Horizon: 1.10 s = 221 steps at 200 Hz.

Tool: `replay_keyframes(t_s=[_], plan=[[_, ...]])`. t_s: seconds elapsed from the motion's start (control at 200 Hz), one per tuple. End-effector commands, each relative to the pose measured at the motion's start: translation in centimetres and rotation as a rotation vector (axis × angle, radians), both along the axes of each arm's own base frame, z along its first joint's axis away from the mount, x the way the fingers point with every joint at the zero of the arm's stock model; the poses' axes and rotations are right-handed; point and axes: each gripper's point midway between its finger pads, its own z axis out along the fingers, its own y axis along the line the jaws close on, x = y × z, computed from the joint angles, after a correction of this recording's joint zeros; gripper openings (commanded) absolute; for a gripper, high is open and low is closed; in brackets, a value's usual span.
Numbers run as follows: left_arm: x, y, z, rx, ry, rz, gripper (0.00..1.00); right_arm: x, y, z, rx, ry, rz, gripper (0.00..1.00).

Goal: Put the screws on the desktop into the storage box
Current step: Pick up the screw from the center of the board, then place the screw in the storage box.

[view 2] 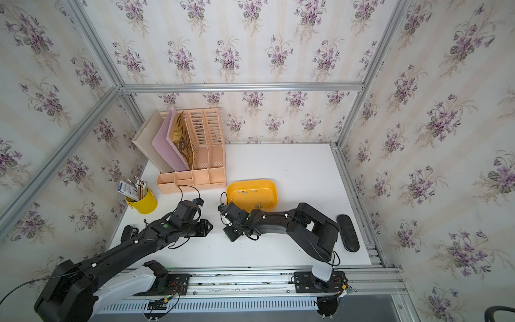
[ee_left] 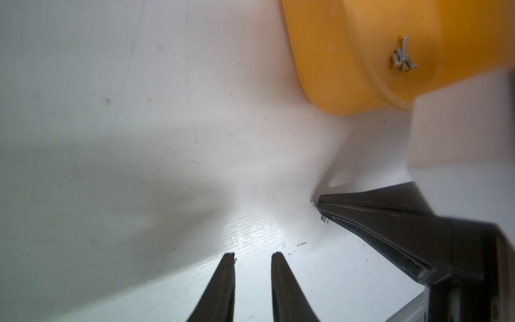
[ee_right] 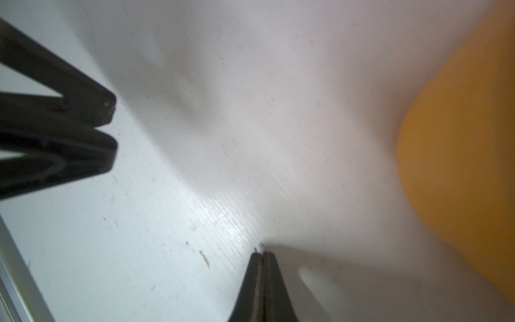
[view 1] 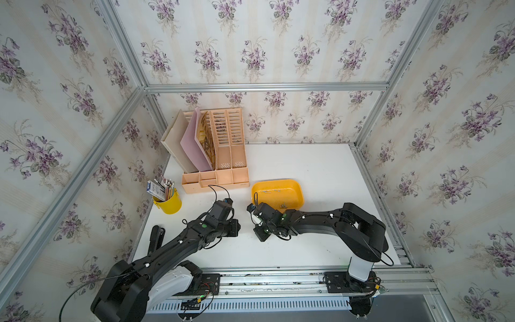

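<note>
Now: right pincer [ee_left: 320, 203] is closed on one screw [ee_left: 324, 220], its tips low at the table [ee_left: 139, 111], just beside the storage box [ee_left: 328, 61]. Left pincer [ee_left: 253, 255] stands slightly apart, empty, close by. Several screws [ee_left: 401, 59] lie in the box. Judgement: the hold is at the very tip, so lift straight and slowly, clear the box wall, then part the jaws low over the box floor to limit bounce.
</note>
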Motion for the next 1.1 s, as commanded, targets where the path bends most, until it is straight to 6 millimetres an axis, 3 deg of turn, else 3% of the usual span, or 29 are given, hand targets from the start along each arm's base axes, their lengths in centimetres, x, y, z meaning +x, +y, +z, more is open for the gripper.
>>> replay_keyframes(t_s=[0.0, 0.175, 0.31, 0.38, 0.504, 0.604, 0.679, 0.819, 0.874, 1.009, 1.099], plan=[[0.4, -0.4, 0.4, -0.026, -0.018, -0.002, 0.28, -1.3, -3.8, -0.9, -0.146, 0.073, -0.002, 0.0], [0.8, -1.0, 0.7, -0.041, -0.023, -0.011, 0.27, 2.0, -3.9, 4.0, -0.067, 0.025, -0.034, 0.0], [1.0, -1.8, 0.7, -0.043, -0.024, -0.03, 0.27, 6.4, -5.4, 8.3, 0.011, -0.035, -0.093, 0.0], [1.1, -2.3, 0.7, -0.04, -0.027, -0.041, 0.28, 8.9, -6.3, 9.4, 0.071, -0.037, -0.135, 0.0], [1.3, -3.2, 0.9, -0.031, -0.035, -0.066, 0.28, 12.8, -7.5, 8.5, 0.064, -0.043, -0.194, 0.0], [1.6, -3.5, 1.0, -0.03, -0.042, -0.071, 0.29, 14.5, -7.6, 6.9, 0.024, -0.046, -0.216, 0.0], [1.8, -3.6, 1.3, -0.025, -0.049, -0.078, 0.29, 15.0, -7.4, 5.9, 0.016, -0.038, -0.222, 0.0], [2.3, -3.7, 1.7, -0.012, -0.062, -0.087, 0.31, 15.6, -7.7, 5.0, -0.001, -0.044, -0.241, 0.15], [2.7, -3.8, 2.0, -0.009, -0.071, -0.089, 0.32, 15.8, -7.8, 5.2, 0.0, -0.057, -0.247, 0.26], [3.6, -4.3, 2.8, -0.003, -0.094, -0.108, 0.35, 16.1, -8.0, 5.6, 0.0, -0.077, -0.248, 0.32], [4.6, -4.4, 3.7, 0.0, -0.112, -0.111, 0.43, 16.4, -8.4, 6.0, 0.003, -0.089, -0.261, 0.38]])
